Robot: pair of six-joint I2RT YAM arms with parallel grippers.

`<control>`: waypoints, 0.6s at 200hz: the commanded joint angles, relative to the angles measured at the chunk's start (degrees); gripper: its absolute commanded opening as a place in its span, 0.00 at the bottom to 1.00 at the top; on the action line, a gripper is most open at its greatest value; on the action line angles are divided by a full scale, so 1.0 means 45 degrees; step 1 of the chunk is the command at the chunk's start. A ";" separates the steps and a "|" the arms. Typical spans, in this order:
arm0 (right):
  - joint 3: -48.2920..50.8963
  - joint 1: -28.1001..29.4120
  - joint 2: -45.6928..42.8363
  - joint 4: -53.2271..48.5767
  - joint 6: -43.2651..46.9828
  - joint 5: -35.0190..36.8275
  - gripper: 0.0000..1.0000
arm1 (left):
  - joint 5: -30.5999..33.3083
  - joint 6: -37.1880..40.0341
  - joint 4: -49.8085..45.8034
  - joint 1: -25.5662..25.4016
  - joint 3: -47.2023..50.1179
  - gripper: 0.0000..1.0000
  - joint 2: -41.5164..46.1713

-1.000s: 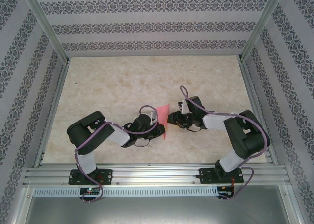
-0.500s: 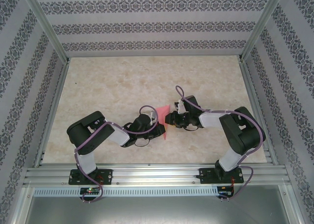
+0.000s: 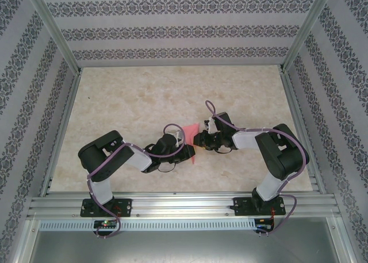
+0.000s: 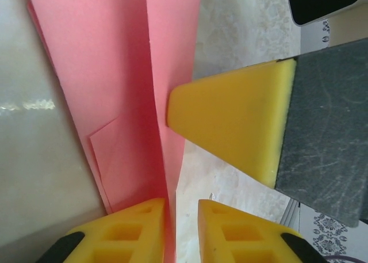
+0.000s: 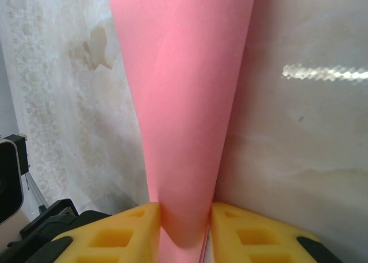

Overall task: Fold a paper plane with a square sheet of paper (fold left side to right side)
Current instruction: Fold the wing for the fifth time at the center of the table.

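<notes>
Right gripper (image 5: 184, 214) pinches the pink paper (image 5: 184, 102) between its yellow fingers at the bottom of its wrist view, and the folded sheet rises toward the top of the frame. Left gripper (image 4: 182, 211) stands slightly parted, with the paper's edge in the gap against the lower-left finger. From above, the paper sits mid-frame between both grippers.

High rear overview; two opposed wrist close-ups, pink paper (image 4: 115, 73) common to all.
</notes>
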State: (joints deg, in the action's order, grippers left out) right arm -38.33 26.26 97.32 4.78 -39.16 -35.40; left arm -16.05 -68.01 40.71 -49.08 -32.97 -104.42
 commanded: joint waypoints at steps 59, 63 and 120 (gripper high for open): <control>-0.0137 0.0141 0.0381 0.0345 0.0049 0.0254 0.29 | -0.0059 0.0771 -0.2213 0.1254 0.0686 0.30 0.2913; -0.0136 0.0140 0.0368 0.0335 0.0049 0.0249 0.28 | -0.0120 0.0831 -0.2455 0.1391 0.0659 0.31 0.3017; -0.0135 0.0141 0.0288 0.0305 0.0108 0.0215 0.28 | -0.1573 0.1577 -0.3603 0.2700 -0.1020 0.38 0.2211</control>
State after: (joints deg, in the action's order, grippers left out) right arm -38.41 26.26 97.43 4.75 -39.16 -35.44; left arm -19.55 -64.29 27.97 -38.24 -33.41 -91.81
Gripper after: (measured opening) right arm 0.285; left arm 0.382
